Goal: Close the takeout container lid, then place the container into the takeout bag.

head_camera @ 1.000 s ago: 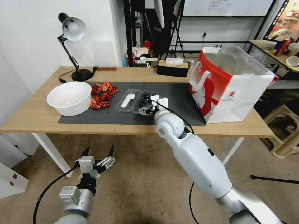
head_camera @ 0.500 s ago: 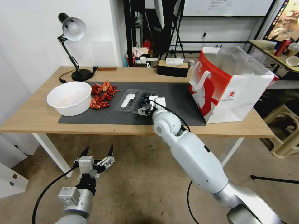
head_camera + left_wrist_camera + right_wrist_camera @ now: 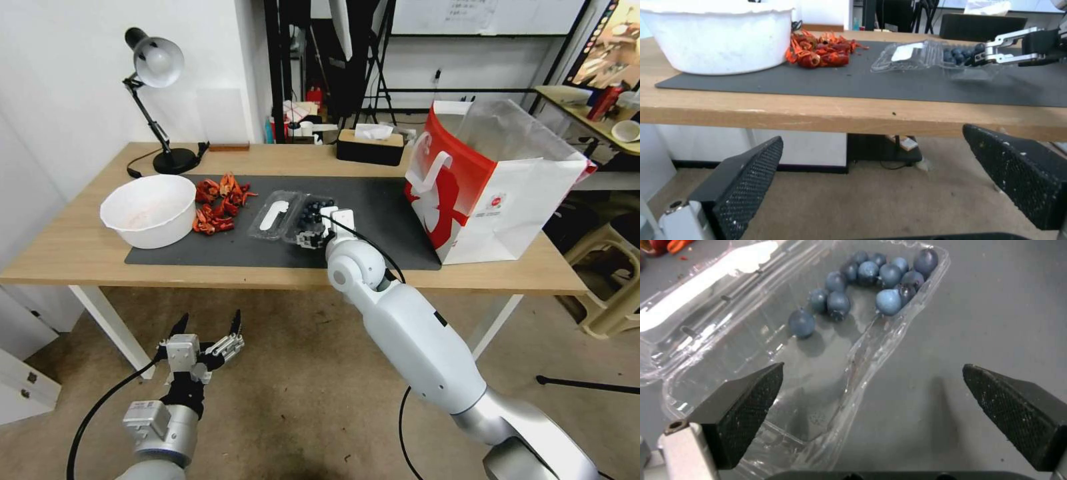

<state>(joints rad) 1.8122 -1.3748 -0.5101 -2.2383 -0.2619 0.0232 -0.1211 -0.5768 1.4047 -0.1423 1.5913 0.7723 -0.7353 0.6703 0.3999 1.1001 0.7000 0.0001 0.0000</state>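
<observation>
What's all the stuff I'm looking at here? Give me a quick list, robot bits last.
takeout container: one, clear plastic, open on the dark mat, blueberries in its far end
lid: one, clear with a white label, lying flat beside the box
takeout bag: one, red and white, standing open at the table's right end
bowl: one, white, at the mat's left end
red scraps: a pile, between bowl and lid
mat: one, dark grey, on the wooden table
desk lamp: one, black, back left
tissue box: one, black, at the back
right gripper: open, straddling the box's near wall
left gripper: open, in front of the table's edge
</observation>
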